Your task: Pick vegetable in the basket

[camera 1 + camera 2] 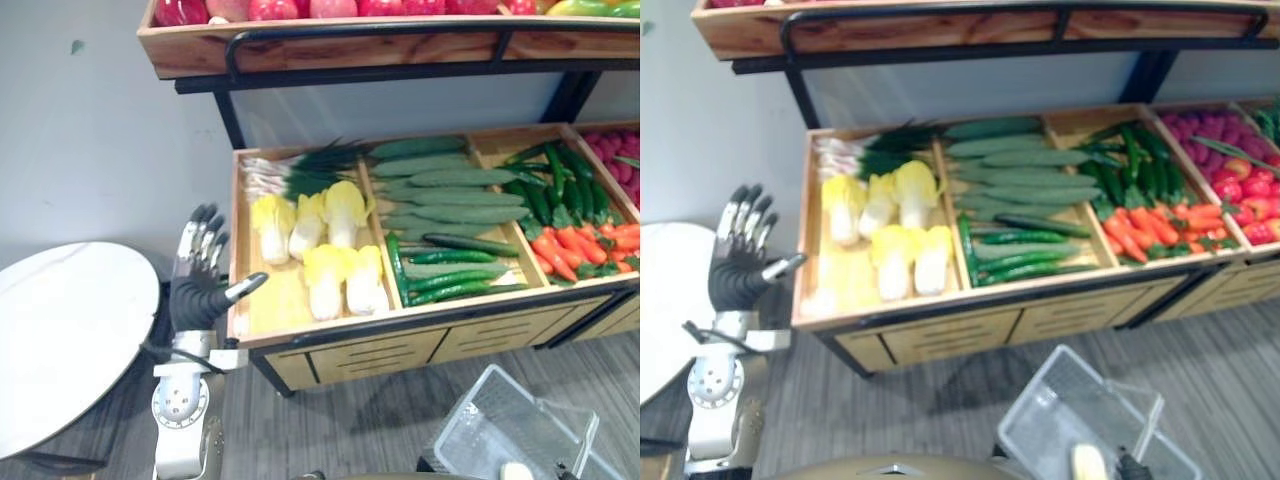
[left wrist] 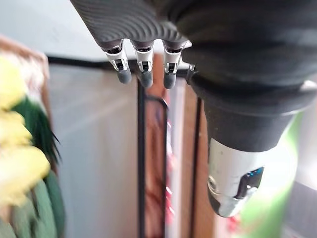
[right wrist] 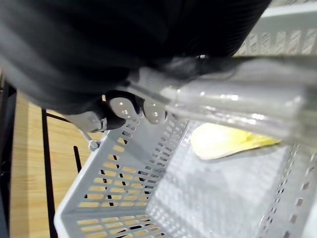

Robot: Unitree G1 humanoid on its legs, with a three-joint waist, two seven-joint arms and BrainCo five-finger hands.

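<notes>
The left hand (image 1: 198, 282) is raised between the white table (image 1: 60, 330) and the wooden stand (image 1: 370, 352) — fingers straight and apart, holding nothing. Yellow cabbages (image 1: 325, 245) lie in the stand's left bin. At lower right, the right hand (image 3: 126, 106) is curled round the handle (image 3: 233, 104) of the clear basket (image 3: 119, 193) — one pale yellow vegetable (image 3: 223, 141) lies inside.

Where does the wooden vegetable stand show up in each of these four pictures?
Left eye view: the wooden stand runs across the middle and right.
Right eye view: across the middle to the right edge.
Left wrist view: its wood beyond the left hand.
Right wrist view: pale wood behind the basket.
Shared landmark: its black metal frame.
</notes>
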